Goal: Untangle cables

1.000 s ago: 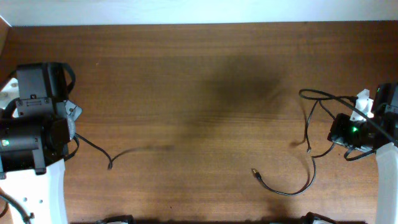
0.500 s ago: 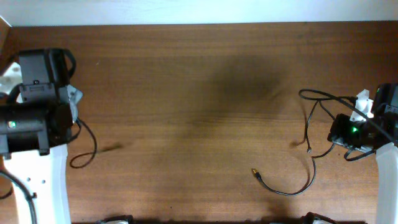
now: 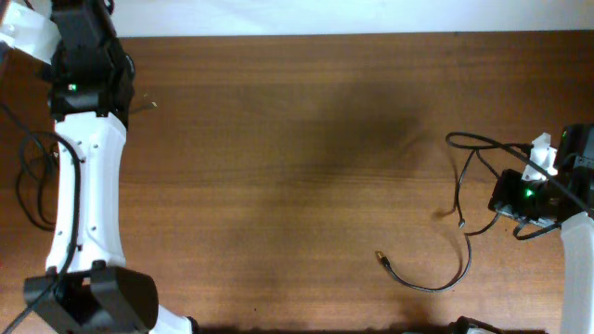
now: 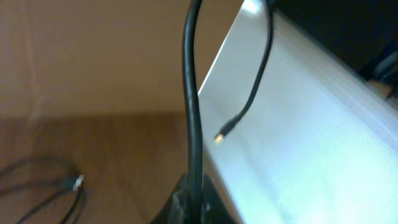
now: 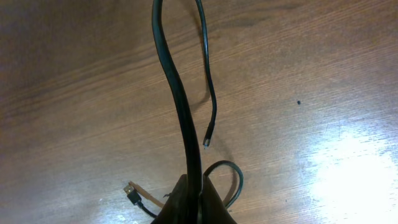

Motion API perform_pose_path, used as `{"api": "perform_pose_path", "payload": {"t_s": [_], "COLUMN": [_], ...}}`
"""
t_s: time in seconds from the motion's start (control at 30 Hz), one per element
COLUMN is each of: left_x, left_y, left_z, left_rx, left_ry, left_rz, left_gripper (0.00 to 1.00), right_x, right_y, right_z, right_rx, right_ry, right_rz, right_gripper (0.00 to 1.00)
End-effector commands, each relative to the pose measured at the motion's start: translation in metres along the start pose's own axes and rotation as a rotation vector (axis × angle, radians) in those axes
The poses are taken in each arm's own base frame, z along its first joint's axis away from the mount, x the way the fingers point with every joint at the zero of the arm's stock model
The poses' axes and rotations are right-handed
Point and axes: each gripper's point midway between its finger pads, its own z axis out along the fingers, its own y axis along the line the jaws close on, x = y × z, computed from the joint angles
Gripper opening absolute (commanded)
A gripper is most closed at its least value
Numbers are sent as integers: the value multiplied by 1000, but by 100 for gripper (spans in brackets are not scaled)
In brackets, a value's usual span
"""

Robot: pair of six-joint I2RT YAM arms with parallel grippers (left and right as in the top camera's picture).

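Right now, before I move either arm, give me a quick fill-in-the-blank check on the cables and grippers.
1. The left gripper clamps the left cable; the dangling plug beyond it has a ____ tip.
2. The table plug lies on the ____ half of the table.
3. The right cable, clamped in the right gripper, is coloured ____.
Missing words: gold; right; black.
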Motion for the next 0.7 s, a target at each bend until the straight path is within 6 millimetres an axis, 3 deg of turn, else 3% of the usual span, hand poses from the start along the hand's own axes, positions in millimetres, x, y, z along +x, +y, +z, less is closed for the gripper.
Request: {"api": "perform_pose_path", "payload": {"t_s": [0.0, 0.07, 0.17, 0.23, 0.33, 0.4, 0.5, 0.57, 0.6, 0.67], "left_x": [-4, 24, 97, 157, 249, 274, 281, 283, 283, 284], "left_y": [-8, -12, 1, 16, 55, 71, 82, 88, 89, 90], "left_z": [29, 47, 80, 92, 97, 96, 92, 88, 88, 87], "left_rx": [19, 62, 13, 6, -41, -69, -98, -114, -117, -118], "left_ry": [-49, 29, 167, 324, 580, 653, 692, 714, 718, 723], "left_rz": [157, 191, 311, 406, 547, 590, 622, 640, 643, 645], "left_gripper": [2, 4, 3, 0, 0, 0, 0, 18, 45, 89], "right_x": [-3, -4, -4, -4, -4, -4, -4, -4, -4, -4], "right_y": [1, 1, 1, 1, 1, 1, 1, 1, 1, 1], "right_z": [-2, -2, -2, -2, -2, -2, -2, -2, -2, -2], "right_rx": [-8, -8, -8, -8, -8, -8, -8, -8, -8, -8], "right_ry": [-15, -18, -18, -19, -19, -19, -19, -19, -19, -19], "right_rz": [6, 6, 6, 6, 6, 6, 6, 6, 6, 6], "right_gripper": [4, 4, 4, 4, 4, 4, 4, 4, 4, 4]}}
